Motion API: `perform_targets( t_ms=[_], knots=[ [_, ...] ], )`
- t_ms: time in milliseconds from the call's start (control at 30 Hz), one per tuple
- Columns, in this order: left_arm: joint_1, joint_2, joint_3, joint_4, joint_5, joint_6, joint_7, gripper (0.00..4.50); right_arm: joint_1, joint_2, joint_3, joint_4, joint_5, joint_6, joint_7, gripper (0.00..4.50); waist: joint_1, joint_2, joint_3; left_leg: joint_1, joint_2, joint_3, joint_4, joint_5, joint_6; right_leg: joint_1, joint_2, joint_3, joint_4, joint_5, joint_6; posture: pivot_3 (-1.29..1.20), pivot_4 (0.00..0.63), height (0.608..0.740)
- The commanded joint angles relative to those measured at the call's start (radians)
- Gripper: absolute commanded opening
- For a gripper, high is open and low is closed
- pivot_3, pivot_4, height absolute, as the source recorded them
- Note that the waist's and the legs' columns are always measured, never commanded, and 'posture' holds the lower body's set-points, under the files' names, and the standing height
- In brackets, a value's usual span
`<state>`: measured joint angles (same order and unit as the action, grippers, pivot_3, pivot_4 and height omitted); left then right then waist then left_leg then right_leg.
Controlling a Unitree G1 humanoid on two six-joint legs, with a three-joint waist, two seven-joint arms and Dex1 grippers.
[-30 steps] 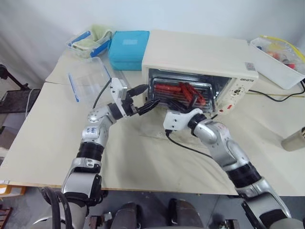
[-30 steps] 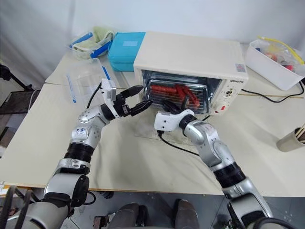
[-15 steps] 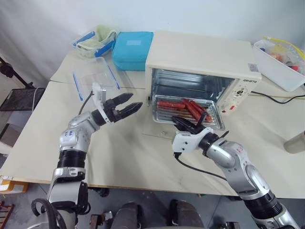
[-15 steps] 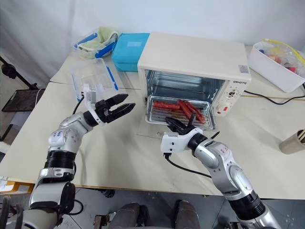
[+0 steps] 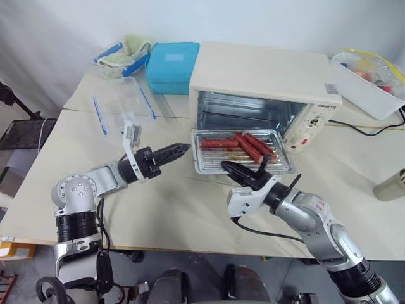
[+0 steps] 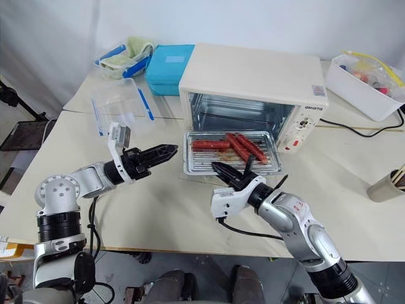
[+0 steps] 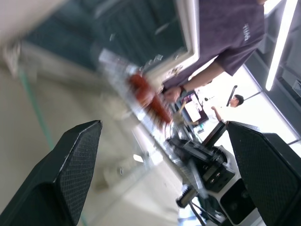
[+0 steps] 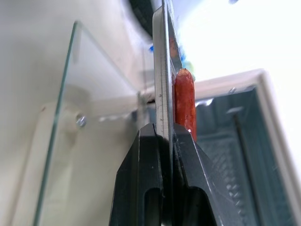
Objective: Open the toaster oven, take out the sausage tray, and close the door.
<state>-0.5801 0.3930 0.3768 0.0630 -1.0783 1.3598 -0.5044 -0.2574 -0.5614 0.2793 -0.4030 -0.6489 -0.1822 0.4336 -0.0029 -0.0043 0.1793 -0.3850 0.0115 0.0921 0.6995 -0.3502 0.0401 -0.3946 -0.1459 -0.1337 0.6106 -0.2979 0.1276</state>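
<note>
Right pincer (image 6: 229,173) clamped on sausage tray (image 6: 232,161) rim, near edge hidden behind it; left pincer (image 6: 166,151) wide open, empty; door barely discernible.

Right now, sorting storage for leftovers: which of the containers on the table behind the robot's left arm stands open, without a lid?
The clear plastic container with blue clips, nearest the left arm. The teal lidded box is closed.

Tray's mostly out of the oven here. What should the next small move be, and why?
Probably keep drawing the sausage tray clear with the right gripper, shut on its front rim, then set it on the table. Its back edge sits at the toaster oven mouth, above the lowered door.
</note>
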Motion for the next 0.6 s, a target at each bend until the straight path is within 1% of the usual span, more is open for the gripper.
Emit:
perform_targets(
  t_ms=[33, 233, 333, 500, 600],
  knots=[
    [-0.009, -0.016, 0.039, -0.012, -0.077, 0.077, 0.054, 4.50, -0.033, 0.003, -0.009, -0.006, 0.011, -0.046, -0.014, 0.03, 0.000, 0.000, 0.000, 0.000, 0.000, 0.000, 0.000, 0.000, 0.000, 0.000, 0.000, 0.000, 0.000, 0.000, 0.000, 0.00, 0.150, 0.740],
    [-0.028, -0.098, 0.113, 0.013, -0.176, 0.122, 0.178, 4.50, -0.082, 0.004, 0.011, 0.047, 0.019, -0.105, -0.001, 0.03, 0.001, 0.000, 0.000, 0.000, 0.000, 0.000, 0.000, 0.000, 0.000, 0.001, 0.000, 0.000, 0.000, 0.000, 0.000, 0.00, 0.150, 0.740],
    [-0.039, -0.106, 0.128, 0.033, -0.211, 0.137, 0.227, 4.50, -0.105, 0.003, 0.015, 0.078, 0.024, -0.121, 0.005, 0.03, 0.000, 0.000, 0.000, 0.000, 0.000, 0.000, 0.000, 0.000, 0.000, 0.001, 0.000, 0.000, 0.000, 0.000, 0.000, 0.00, 0.150, 0.740],
    [-0.047, -0.106, 0.115, 0.068, -0.216, 0.163, 0.270, 4.50, -0.122, 0.010, 0.033, 0.105, 0.033, -0.153, 0.018, 0.03, 0.000, 0.000, 0.000, 0.001, 0.000, 0.000, 0.000, 0.000, 0.000, 0.001, 0.000, 0.001, 0.000, 0.000, 0.000, 0.00, 0.150, 0.740],
    [-0.051, -0.117, 0.114, 0.080, -0.222, 0.166, 0.290, 3.89, -0.121, 0.022, 0.047, 0.103, 0.035, -0.165, 0.027, 0.03, 0.000, 0.000, 0.000, 0.000, 0.000, 0.000, 0.000, 0.000, 0.000, 0.001, 0.000, 0.001, 0.000, 0.000, 0.000, 0.00, 0.150, 0.740]
  ],
)
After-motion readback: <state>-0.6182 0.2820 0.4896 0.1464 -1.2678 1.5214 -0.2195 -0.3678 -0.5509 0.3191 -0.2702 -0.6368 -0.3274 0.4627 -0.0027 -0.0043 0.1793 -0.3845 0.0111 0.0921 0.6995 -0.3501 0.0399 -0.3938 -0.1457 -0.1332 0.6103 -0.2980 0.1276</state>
